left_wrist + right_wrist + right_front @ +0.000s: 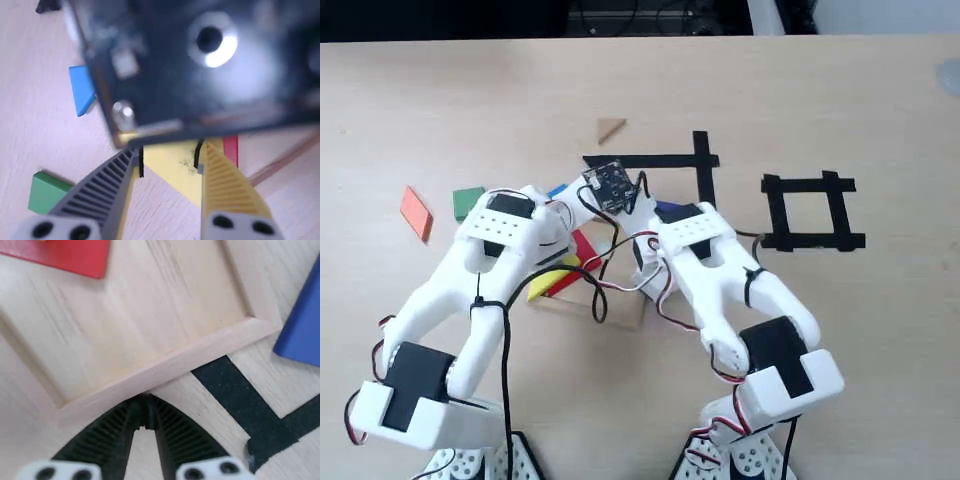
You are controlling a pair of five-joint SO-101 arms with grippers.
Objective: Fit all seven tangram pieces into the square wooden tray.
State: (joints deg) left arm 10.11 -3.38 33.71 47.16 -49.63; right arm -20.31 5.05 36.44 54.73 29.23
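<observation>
Tray (200, 352) lies mid-desk (820, 100) under both arms, with the red piece (65, 255) inside near one rim and bare floor beside it, the right claw (146, 415) closed and empty against its outer edge beside black tape (235, 390), and the left claw (170, 155) spread astride the yellow piece (175, 176).

The square pale wooden tray (165, 365) was bare, matt wood, with fine grain lines running across its floor and rim. The light wood-grain tabletop (820, 90) looked smooth and dull. The black tape strips (235, 390) were matt, ragged at one cut end. The red flat piece (65, 255) and the blue flat piece (300, 330) had smooth, evenly painted faces. The yellow triangular piece (172, 172) carried small dark scuffs. The right gripper (146, 412) had black ribbed plastic fingers (112, 435), and the white arm shells (695, 240) were smooth plastic.
</observation>
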